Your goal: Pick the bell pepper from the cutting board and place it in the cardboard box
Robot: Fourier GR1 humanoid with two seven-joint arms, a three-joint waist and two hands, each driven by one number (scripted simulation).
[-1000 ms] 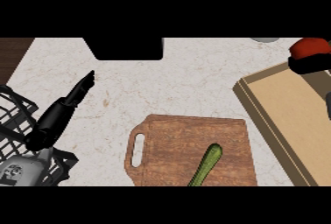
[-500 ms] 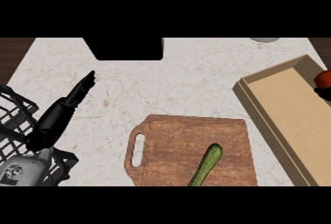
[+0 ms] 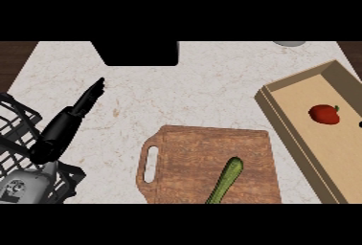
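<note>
The red bell pepper (image 3: 324,114) lies on the floor of the cardboard box (image 3: 283,119) at the right, with no hand on it. The wooden cutting board (image 3: 191,162) sits at the lower middle and holds only a green cucumber (image 3: 226,180). My left hand (image 3: 76,109) rests at the left with straight fingers pointing up the counter, far from the board, holding nothing. Of my right hand only a black sliver (image 3: 360,124) shows at the right edge, just right of the pepper.
A black wire basket (image 3: 21,129) stands at the left edge under my left forearm. A dark block (image 3: 134,51) sits at the counter's back edge, and a grey round object (image 3: 290,43) at the back right. Pale counter lies between board and box.
The pepper came down from the raised right hand at the upper right into the box and now lies free. The right hand has withdrawn to the right edge. The left hand stayed still.
</note>
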